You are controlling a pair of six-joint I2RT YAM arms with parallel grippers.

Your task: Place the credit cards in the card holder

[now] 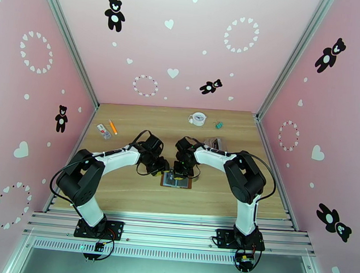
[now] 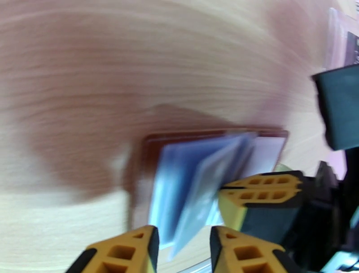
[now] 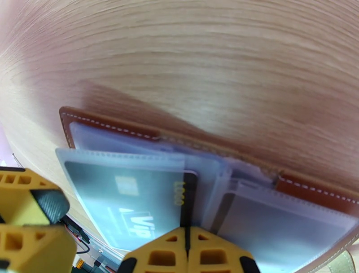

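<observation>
The brown card holder (image 1: pixel 176 181) lies open on the table between both arms, its clear sleeves fanned up (image 3: pixel 215 179). A grey-blue credit card (image 3: pixel 121 197) marked VIP sits inside one sleeve. My right gripper (image 3: pixel 186 249) is shut, its tips against the sleeves beside a dark card edge (image 3: pixel 188 197); whether it pinches anything is unclear. In the blurred left wrist view, my left gripper (image 2: pixel 184 247) has its fingers apart, with the edge of the pale sleeves (image 2: pixel 197 188) standing between them. The card holder's brown rim (image 2: pixel 179 134) shows behind. Both grippers nearly touch over the holder.
A crinkly clear pouch (image 1: pixel 213 142) lies just behind the right arm. A small white round clock (image 1: pixel 198 118) and a green item (image 1: pixel 219 124) sit at the back. An orange pen (image 1: pixel 113 127) and a white packet (image 1: pixel 103 131) lie at the back left.
</observation>
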